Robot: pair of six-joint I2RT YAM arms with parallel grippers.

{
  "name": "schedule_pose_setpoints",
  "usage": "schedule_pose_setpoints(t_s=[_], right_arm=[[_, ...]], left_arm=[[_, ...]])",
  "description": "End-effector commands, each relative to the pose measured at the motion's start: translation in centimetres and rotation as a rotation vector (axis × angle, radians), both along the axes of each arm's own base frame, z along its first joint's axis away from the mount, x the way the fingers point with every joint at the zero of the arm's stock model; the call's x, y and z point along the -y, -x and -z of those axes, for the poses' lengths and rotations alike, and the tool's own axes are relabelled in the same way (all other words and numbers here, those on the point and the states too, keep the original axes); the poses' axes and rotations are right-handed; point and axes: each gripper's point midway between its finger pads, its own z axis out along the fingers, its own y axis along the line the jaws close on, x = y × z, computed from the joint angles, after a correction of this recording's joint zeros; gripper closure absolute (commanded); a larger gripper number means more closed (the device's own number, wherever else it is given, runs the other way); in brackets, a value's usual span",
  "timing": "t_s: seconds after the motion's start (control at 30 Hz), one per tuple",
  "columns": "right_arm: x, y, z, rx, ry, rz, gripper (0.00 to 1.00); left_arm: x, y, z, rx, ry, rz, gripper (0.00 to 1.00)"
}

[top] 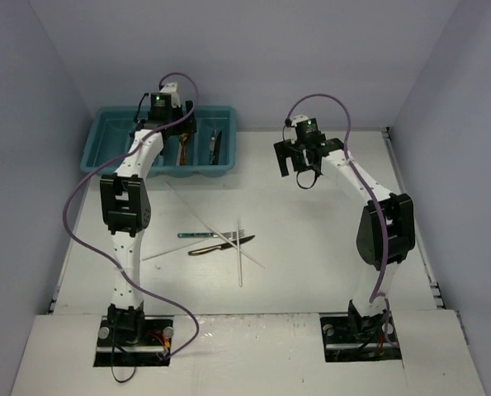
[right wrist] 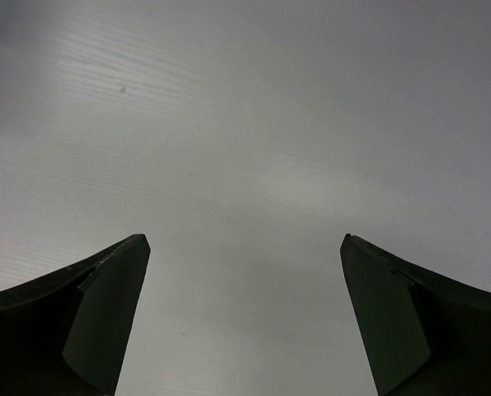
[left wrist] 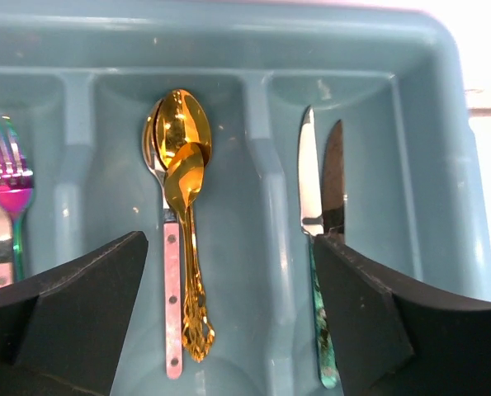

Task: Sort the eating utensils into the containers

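Surface [top: 311,247]: is carrying a loose cluster of utensils between the two arms, well apart from the tray.
Loose utensils: a teal-handled fork [top: 197,234], a darker piece [top: 208,248] too small to identify and thin white chopsticks [top: 240,264] are lying crossed over one another.
Right end effector [right wrist: 245,239]: is hovering over a bare part of the surface, fingers spread wide, gripping nothing.
Tray [top: 105,136]: is sitting at the far left of the surface, under the left arm.
Left end effector [left wrist: 230,247]: is hanging over the tray, fingers standing wide apart with nothing between them.
Middle compartment: a gold spoon [left wrist: 183,165] is lying on top of a pink-handled spoon [left wrist: 172,305], bowls pointing away.
Right compartment: two knives [left wrist: 309,173] are lying side by side, blades pointing away.
Left compartment: a rainbow-tinted fork [left wrist: 6,177] is lying with its tines pointing away.
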Motion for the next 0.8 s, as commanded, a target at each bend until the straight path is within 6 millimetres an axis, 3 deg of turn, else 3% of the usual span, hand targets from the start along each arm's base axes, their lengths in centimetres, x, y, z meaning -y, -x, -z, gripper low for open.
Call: schedule_pose_setpoints(t_s=[0.0,0.13,0.17,0.2,0.27,0.3,0.33,0.37,0.4,0.43,0.5,0.6,0.77], right_arm=[[-0.2,-0.5,-6.4,0.146,-0.022,-0.085,0.0],[-4.7,1.8,-5.3,0.114,-0.029,-0.224,0.0],[-4.9,2.2,-4.8,0.1,-0.027,-0.232,0.0],[-6.4,3.3,-3.8,0.074,-0.029,-0.276,0.0],[-8.2,4.7,-2.1,0.023,-0.061,-0.316,0.01],[-8.5,5.0,-1.5,0.003,-0.072,-0.32,0.01],[-8.6,5.2,-0.9,-0.013,-0.079,-0.319,0.02],[-8.7,5.4,-0.4,-0.029,-0.086,-0.318,0.02],[-8.7,5.5,0.1,-0.043,-0.09,-0.312,0.03],[-8.7,5.5,0.1,-0.043,-0.09,-0.311,0.03],[-8.7,5.4,0.0,-0.045,-0.104,-0.31,0.03],[-8.5,5.2,-0.4,-0.038,-0.112,-0.305,0.03],[-8.1,5.1,-0.8,-0.038,-0.138,-0.288,0.03]], left_arm=[[-1.2,3.8,-19.8,0.34,0.013,-0.005,0.14],[-3.8,8.5,-21.5,0.296,0.119,0.035,0.12],[-2.9,10.1,-21.5,0.283,0.139,0.104,0.12],[-3.5,12.7,-22.2,0.283,0.127,0.178,0.12],[-3.7,16.4,-18.2,0.185,0.039,0.271,0.12],[-3.6,18.9,-18.5,0.194,-0.001,0.297,0.12],[-3.5,20.7,-17.4,0.177,-0.038,0.33,0.12],[-3.4,22.5,-15.7,0.147,-0.076,0.369,0.12],[-3.4,24.4,-12.2,0.073,-0.125,0.422,0.12],[-3.2,25.6,-12.8,0.097,-0.172,0.46,0.13],[-2.2,30.1,-8.7,0.048,-0.286,0.605,0.16],[-1.1,35.3,-3.0,-0.076,-0.334,0.759,0.25],[1.2,38.7,1.2,-0.148,-0.403,0.976,0.35]])
